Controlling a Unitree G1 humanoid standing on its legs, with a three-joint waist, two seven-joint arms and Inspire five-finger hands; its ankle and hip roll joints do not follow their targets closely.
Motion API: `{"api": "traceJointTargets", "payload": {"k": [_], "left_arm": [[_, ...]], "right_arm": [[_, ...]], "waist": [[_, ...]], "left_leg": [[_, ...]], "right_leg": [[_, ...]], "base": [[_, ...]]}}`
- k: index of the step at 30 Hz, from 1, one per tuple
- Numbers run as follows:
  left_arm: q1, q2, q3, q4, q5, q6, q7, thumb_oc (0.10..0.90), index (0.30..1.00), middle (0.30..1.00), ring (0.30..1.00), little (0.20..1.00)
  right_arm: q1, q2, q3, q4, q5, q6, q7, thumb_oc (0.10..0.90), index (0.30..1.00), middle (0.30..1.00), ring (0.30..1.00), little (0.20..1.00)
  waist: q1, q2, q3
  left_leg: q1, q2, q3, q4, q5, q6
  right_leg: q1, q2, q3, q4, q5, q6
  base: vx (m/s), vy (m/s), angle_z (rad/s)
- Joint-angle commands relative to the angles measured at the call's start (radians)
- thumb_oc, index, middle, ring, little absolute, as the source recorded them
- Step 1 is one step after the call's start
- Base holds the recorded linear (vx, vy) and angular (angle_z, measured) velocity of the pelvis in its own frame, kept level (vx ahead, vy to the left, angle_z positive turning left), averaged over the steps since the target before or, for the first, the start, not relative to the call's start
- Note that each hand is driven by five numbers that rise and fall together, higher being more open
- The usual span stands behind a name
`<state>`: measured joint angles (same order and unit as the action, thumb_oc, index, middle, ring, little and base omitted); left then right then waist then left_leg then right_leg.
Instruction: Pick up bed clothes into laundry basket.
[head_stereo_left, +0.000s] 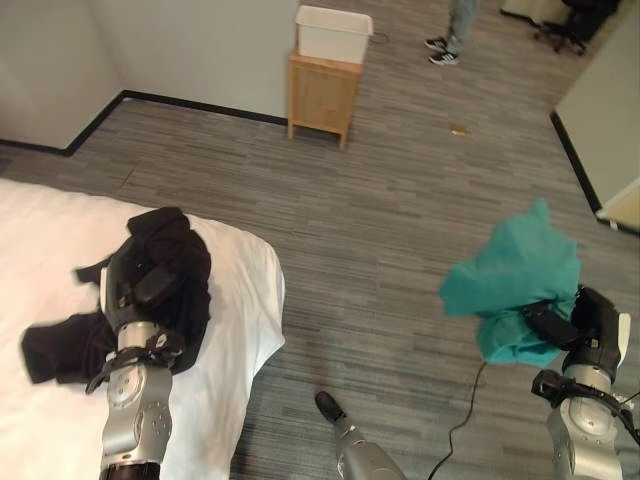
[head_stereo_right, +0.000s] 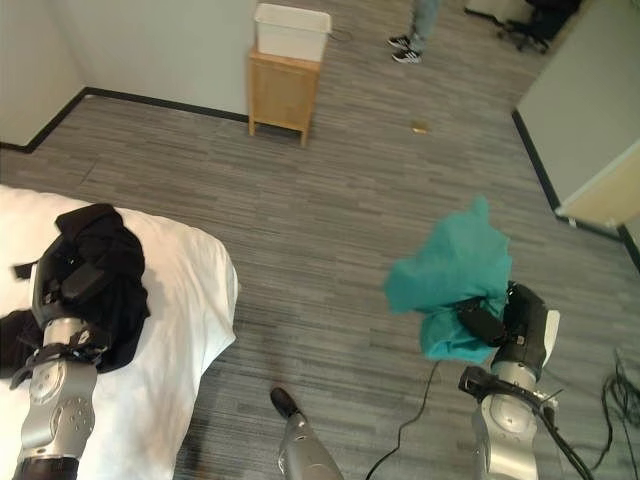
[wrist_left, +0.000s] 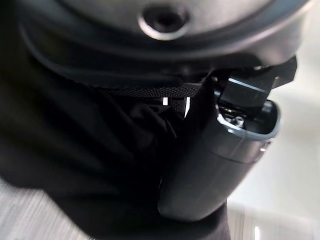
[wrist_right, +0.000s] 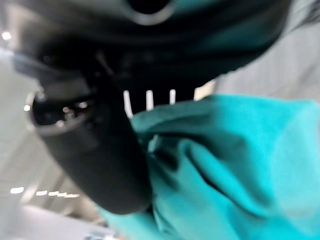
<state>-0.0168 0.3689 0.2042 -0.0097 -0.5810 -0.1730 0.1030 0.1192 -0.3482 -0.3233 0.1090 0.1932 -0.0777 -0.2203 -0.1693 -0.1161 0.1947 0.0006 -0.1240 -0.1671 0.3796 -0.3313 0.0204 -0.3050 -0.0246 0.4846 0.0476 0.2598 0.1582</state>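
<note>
A bunch of black clothes (head_stereo_left: 188, 250) hangs in the air above the white bed (head_stereo_left: 245, 290) at the lower left, with one part trailing off towards the left (head_stereo_left: 55, 345). My left hand (head_stereo_left: 148, 282) is shut on the bunch, and its thumb (wrist_left: 215, 160) presses into the black cloth (wrist_left: 90, 165). To the right, my right hand (head_stereo_left: 588, 328) is shut on a teal garment (head_stereo_left: 515, 272), holding it bunched in the air above the floor. The right thumb (wrist_right: 100, 160) pinches the teal cloth (wrist_right: 240, 165). A white laundry basket (head_stereo_left: 333, 32) stands on a small wooden cabinet (head_stereo_left: 322, 95) against the far wall.
Grey plank floor spreads between the bed and the cabinet. A person's shoes (head_stereo_left: 442, 50) show beyond the basket, and an office chair base (head_stereo_left: 568, 28) stands at the far right. A small scrap (head_stereo_left: 458, 128) lies on the floor. A wall corner (head_stereo_left: 600, 110) juts in at the right.
</note>
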Motion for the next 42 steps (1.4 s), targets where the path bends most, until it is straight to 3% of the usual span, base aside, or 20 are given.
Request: {"api": "traceJointTargets", "payload": {"k": [1, 2, 4, 7, 10, 12, 13, 16, 20, 24, 29, 37, 40, 41, 42], "left_arm": [[-0.022, 0.061, 0.102, -0.147, 0.025, -0.136, -0.008, 0.4, 0.3, 0.3, 0.3, 0.3], [-0.004, 0.051, 0.117, -0.142, 0.009, -0.135, -0.011, 0.4, 0.3, 0.3, 0.3, 0.3], [0.027, 0.048, 0.139, -0.138, 0.033, -0.118, -0.007, 0.4, 0.3, 0.3, 0.3, 0.3], [0.089, 0.03, 0.189, -0.178, 0.042, -0.105, -0.013, 0.4, 0.3, 0.3, 0.3, 0.3], [0.161, -0.007, 0.22, -0.182, 0.071, -0.09, -0.003, 0.4, 0.3, 0.3, 0.3, 0.3], [0.189, -0.043, 0.227, -0.192, 0.057, -0.086, -0.004, 0.4, 0.3, 0.3, 0.3, 0.3], [0.21, -0.068, 0.233, -0.185, 0.045, -0.079, -0.011, 0.4, 0.3, 0.3, 0.3, 0.3], [0.219, -0.1, 0.23, -0.186, 0.02, -0.074, -0.014, 0.4, 0.3, 0.3, 0.3, 0.3], [0.203, -0.086, 0.204, -0.17, 0.022, -0.068, -0.019, 0.4, 0.3, 0.3, 0.3, 0.3], [0.217, -0.067, 0.198, -0.193, 0.11, -0.06, -0.016, 0.4, 0.3, 0.3, 0.3, 0.3], [0.209, -0.12, 0.207, -0.172, 0.058, -0.069, 0.047, 0.4, 0.3, 0.3, 0.3, 0.3], [0.211, -0.086, 0.226, -0.163, 0.091, -0.063, 0.055, 0.4, 0.3, 0.3, 0.3, 0.3], [0.189, -0.087, 0.234, -0.141, 0.072, -0.077, 0.085, 0.4, 0.3, 0.3, 0.3, 0.3], [0.165, -0.073, 0.238, -0.124, 0.049, -0.086, 0.108, 0.4, 0.3, 0.3, 0.3, 0.3], [0.16, -0.062, 0.233, -0.121, 0.051, -0.086, 0.115, 0.4, 0.3, 0.3, 0.3, 0.3]], "right_arm": [[-0.138, -0.112, -0.001, -0.097, -0.022, -0.112, 0.018, 0.4, 0.3, 0.3, 0.3, 0.3], [-0.137, -0.114, 0.005, -0.097, -0.015, -0.11, 0.027, 0.4, 0.3, 0.3, 0.3, 0.3], [-0.12, -0.128, -0.015, -0.099, -0.043, -0.097, 0.039, 0.4, 0.3, 0.3, 0.3, 0.3], [-0.118, -0.141, -0.052, -0.103, -0.05, -0.084, 0.04, 0.4, 0.3, 0.3, 0.3, 0.3], [-0.118, -0.15, -0.05, -0.109, -0.068, -0.073, 0.049, 0.4, 0.3, 0.3, 0.3, 0.3], [-0.115, -0.152, -0.051, -0.108, -0.074, -0.065, 0.056, 0.4, 0.3, 0.3, 0.3, 0.3], [-0.106, -0.15, -0.055, -0.088, -0.061, -0.056, 0.059, 0.4, 0.3, 0.3, 0.3, 0.3], [-0.08, -0.137, -0.071, -0.098, -0.04, -0.054, 0.072, 0.4, 0.3, 0.3, 0.3, 0.3], [-0.063, -0.141, -0.075, -0.097, -0.067, -0.048, 0.069, 0.4, 0.3, 0.3, 0.3, 0.3], [-0.053, -0.118, -0.076, -0.092, -0.044, -0.051, 0.066, 0.4, 0.3, 0.3, 0.3, 0.3], [-0.051, -0.067, -0.061, -0.157, -0.015, -0.063, 0.06, 0.4, 0.3, 0.3, 0.3, 0.3], [-0.048, -0.052, -0.055, -0.178, 0.004, -0.067, 0.06, 0.4, 0.3, 0.3, 0.3, 0.3], [-0.072, -0.041, -0.021, -0.176, 0.005, -0.071, 0.056, 0.4, 0.3, 0.3, 0.3, 0.3], [-0.098, -0.042, 0.004, -0.188, -0.003, -0.073, 0.052, 0.4, 0.3, 0.3, 0.3, 0.3], [-0.104, -0.037, 0.016, -0.195, -0.004, -0.075, 0.055, 0.4, 0.3, 0.3, 0.3, 0.3]], "waist": [[0.09, 0.092, -0.011], [0.106, 0.092, -0.009], [0.128, 0.103, -0.018], [0.182, 0.112, -0.062], [0.234, 0.106, -0.094], [0.253, 0.102, -0.112], [0.254, 0.101, -0.124], [0.257, 0.111, -0.127], [0.246, 0.124, -0.122], [0.237, 0.13, -0.119], [0.228, 0.126, -0.118], [0.216, 0.117, -0.103], [0.222, 0.116, -0.087], [0.224, 0.132, -0.06], [0.218, 0.142, -0.043]], "left_leg": [[0.095, 0.073, -0.043, -0.249, 0.121, -0.019], [0.076, 0.073, -0.04, -0.261, 0.163, -0.019], [0.054, 0.077, -0.04, -0.269, 0.193, -0.008], [0.019, 0.06, -0.049, -0.286, 0.224, 0.01], [0.009, 0.045, -0.036, -0.316, 0.241, 0.018], [0.004, 0.029, -0.036, -0.338, 0.252, 0.016], [-0.004, 0.028, -0.033, -0.347, 0.262, 0.012], [-0.002, 0.041, -0.031, -0.374, 0.285, 0.002], [0.002, 0.042, -0.045, -0.387, 0.298, -0.007], [-0.002, 0.046, -0.058, -0.389, 0.307, -0.017], [0.003, 0.053, -0.053, -0.387, 0.31, -0.018], [0.012, 0.065, -0.028, -0.367, 0.277, -0.02], [0.005, 0.068, -0.009, -0.334, 0.253, -0.012], [0.006, 0.079, 0.003, -0.325, 0.239, 0.005], [0.016, 0.086, 0.005, -0.324, 0.231, 0.017]], "right_leg": [[-0.007, 0.005, -0.266, 0.017, -0.167, 0.033], [0.023, -0.015, -0.309, 0.126, -0.2, 0.011], [0.072, -0.023, -0.336, 0.237, -0.253, -0.023], [0.15, -0.039, -0.374, 0.302, -0.323, -0.046], [0.2, -0.064, -0.412, 0.275, -0.357, -0.048], [0.221, -0.073, -0.442, 0.159, -0.366, -0.046], [0.246, -0.063, -0.408, 0.084, -0.354, -0.049], [0.277, -0.048, -0.407, 0.018, -0.337, -0.055], [0.299, -0.041, -0.416, 0.001, -0.341, -0.066], [0.317, -0.028, -0.421, -0.038, -0.327, -0.074], [0.322, -0.017, -0.407, -0.045, -0.311, -0.081], [0.329, -0.016, -0.405, -0.053, -0.313, -0.081], [0.307, -0.021, -0.398, 0.002, -0.335, -0.075], [0.226, -0.021, -0.409, 0.178, -0.361, -0.058], [0.174, -0.015, -0.414, 0.294, -0.33, -0.032]], "base": [[-0.52, -0.047, -0.56], [-0.46, -0.037, -0.26], [-0.37, 0.016, -0.07], [-0.18, 0.056, 0.05], [-0.11, -0.025, -0.06], [-0.09, -0.094, -0.29], [-0.03, -0.097, 0.15], [-0.04, -0.132, 0.12], [-0.03, -0.079, 0.08], [-0.03, -0.085, 0.11], [0.01, -0.061, -0.04], [0.05, -0.014, -0.04], [0.04, 0.027, -0.17], [0.0, 0.089, -0.26], [0.04, 0.105, -0.32]]}}
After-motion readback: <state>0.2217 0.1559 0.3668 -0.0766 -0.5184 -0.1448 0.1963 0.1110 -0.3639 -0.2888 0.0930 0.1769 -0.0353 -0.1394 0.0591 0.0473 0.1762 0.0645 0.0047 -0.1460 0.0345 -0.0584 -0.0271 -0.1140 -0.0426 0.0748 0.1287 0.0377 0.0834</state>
